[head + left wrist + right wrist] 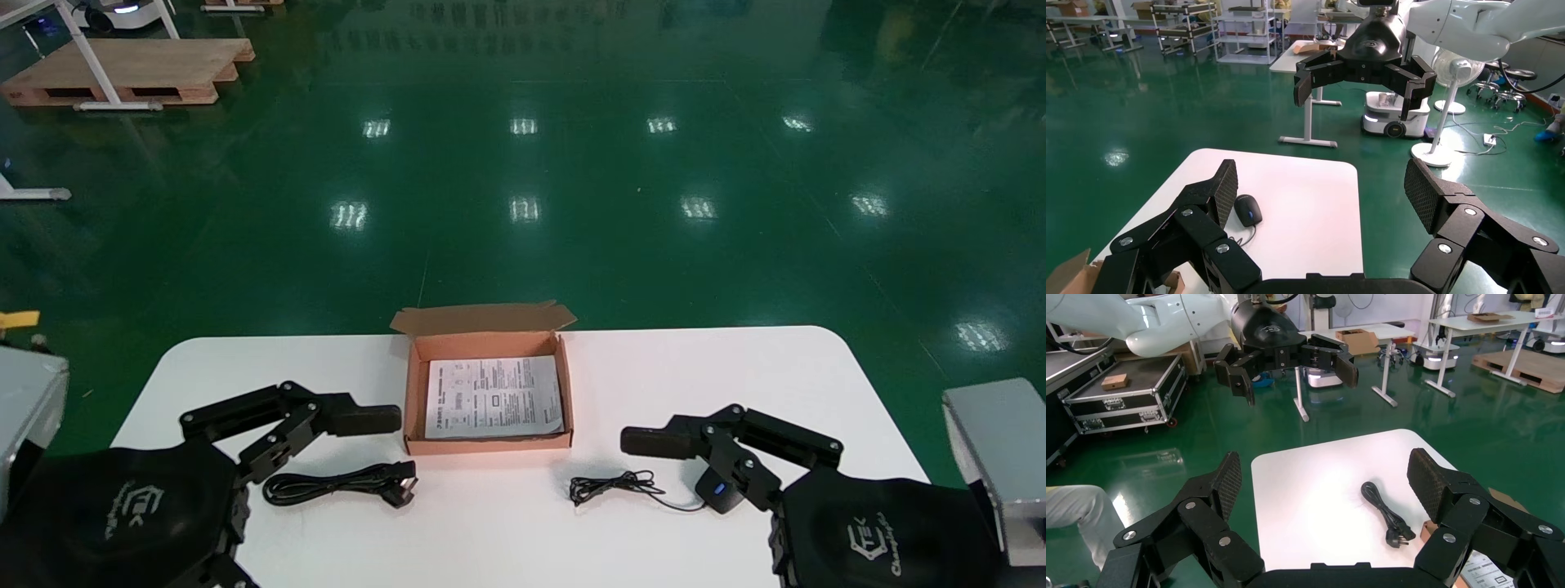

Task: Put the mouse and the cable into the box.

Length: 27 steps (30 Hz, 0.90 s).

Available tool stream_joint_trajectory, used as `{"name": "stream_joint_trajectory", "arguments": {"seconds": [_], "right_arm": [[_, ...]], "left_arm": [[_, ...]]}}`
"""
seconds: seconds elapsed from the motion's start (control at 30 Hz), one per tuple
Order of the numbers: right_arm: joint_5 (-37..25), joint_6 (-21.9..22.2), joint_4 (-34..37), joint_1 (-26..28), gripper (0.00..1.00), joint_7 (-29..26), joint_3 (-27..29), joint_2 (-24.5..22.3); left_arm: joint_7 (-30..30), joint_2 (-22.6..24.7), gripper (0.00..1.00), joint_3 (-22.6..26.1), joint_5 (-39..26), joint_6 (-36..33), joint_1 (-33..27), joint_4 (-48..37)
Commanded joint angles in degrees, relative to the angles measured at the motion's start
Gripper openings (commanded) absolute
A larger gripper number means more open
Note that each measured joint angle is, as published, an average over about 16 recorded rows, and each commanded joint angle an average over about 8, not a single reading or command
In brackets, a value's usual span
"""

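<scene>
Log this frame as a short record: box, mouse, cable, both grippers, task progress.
box: open, centre of table, holds only a printed sheet
mouse: on table, right of box, near right gripper
cable: coiled on table, left of box, near left gripper
left gripper: jaws open, empty
right gripper: jaws open, empty
progress: nothing packed yet

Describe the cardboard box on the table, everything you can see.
The cardboard box is a shallow brown rectangular carton, open, its lid flap folded back on the far side. It rests flat on the white table, mid-width, between the open left pincer and open right pincer; neither touches it. A printed paper sheet lies flat inside, covering most of the floor. The mouse and power cable lie outside, nearer the robot.
</scene>
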<state>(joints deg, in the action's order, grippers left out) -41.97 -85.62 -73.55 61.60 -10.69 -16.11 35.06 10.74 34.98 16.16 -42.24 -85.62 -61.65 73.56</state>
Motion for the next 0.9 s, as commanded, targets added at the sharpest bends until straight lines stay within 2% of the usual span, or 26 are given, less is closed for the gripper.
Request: {"name": "stream_joint_trajectory", "arguments": {"seconds": [0.03, 0.13, 0.23, 0.4, 0.57, 0.67, 0.77, 0.9], "right_arm": [[0.05, 0.05, 0.06, 0.03, 1.0, -0.02, -0.03, 0.04], [-0.6, 0.15, -0.07, 0.09, 1.0, 0.15, -0.24, 0.05], [-3.58, 0.82, -0.68, 0.63, 1.0, 0.35, -1.23, 0.29], [-12.96, 3.31, -1.21, 2.83, 1.0, 0.52, -4.72, 1.65], [-24.27, 6.49, -1.06, 6.0, 1.0, 1.0, -8.33, 3.15], [-30.12, 8.29, -1.29, 8.0, 1.0, 1.12, -10.29, 4.12], [-33.85, 9.38, -1.44, 9.28, 1.0, 1.03, -11.65, 4.93], [-35.37, 9.8, -1.39, 9.75, 1.0, 0.95, -12.18, 5.3]], "left_arm": [[0.05, 0.07, 1.0, -0.06, 0.23, 0.02, 0.04, -0.06], [-0.24, -0.32, 1.0, 0.31, -1.14, -0.13, -0.23, 0.34], [-1.04, -1.05, 1.0, 1.98, -6.51, -0.59, -1.89, 1.44], [-3.54, -1.27, 1.0, 6.47, -20.82, -0.96, -7.11, 2.93], [-7.12, 0.98, 1.0, 10.57, -35.48, 1.81, -11.55, 3.03], [-8.61, 2.58, 1.0, 12.75, -41.45, 3.97, -13.03, 3.2], [-8.98, 3.65, 1.0, 14.2, -44.79, 5.35, -13.62, 3.25], [-9.02, 4.05, 1.0, 14.8, -46.39, 5.86, -13.79, 3.22]]}}
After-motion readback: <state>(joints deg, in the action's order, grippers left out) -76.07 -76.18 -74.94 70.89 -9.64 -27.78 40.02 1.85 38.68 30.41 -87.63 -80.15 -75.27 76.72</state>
